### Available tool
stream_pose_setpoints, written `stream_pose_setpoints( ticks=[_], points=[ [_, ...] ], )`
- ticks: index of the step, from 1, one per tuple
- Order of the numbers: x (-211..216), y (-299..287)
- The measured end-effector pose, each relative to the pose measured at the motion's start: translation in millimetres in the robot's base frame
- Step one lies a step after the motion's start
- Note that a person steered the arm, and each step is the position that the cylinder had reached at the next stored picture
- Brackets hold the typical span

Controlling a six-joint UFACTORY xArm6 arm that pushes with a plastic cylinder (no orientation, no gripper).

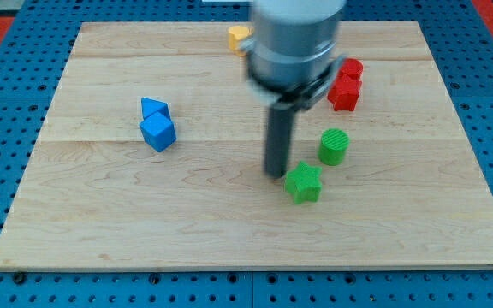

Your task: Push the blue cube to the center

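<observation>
Camera view shows the blue cube [158,133] well left of the tip [275,174], touching another blue block [153,109]. The bare rod holds nothing and touches the green star [303,182]. It should circle to the cube's far-left face. The arm partly hides a yellow block [239,37].

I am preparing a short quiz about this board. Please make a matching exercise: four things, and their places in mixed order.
Things:
1. blue cube
2. green star block
3. yellow block
4. my tip

Places:
A. the view's top edge, partly hidden by the arm
B. just left of the green star block
C. left half of the board
D. below the green cylinder

Pairs: 1-C, 2-D, 3-A, 4-B
</observation>
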State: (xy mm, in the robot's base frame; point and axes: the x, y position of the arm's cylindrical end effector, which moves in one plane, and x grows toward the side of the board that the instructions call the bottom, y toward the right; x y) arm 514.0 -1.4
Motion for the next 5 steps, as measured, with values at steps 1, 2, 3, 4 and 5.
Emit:
stream_pose_setpoints(
  ticks=[1,2,3,4,5],
  points=[
    [-28,-120],
    [-106,-139],
    [-187,-128],
    [-187,-118],
    [-136,-131]
  ],
)
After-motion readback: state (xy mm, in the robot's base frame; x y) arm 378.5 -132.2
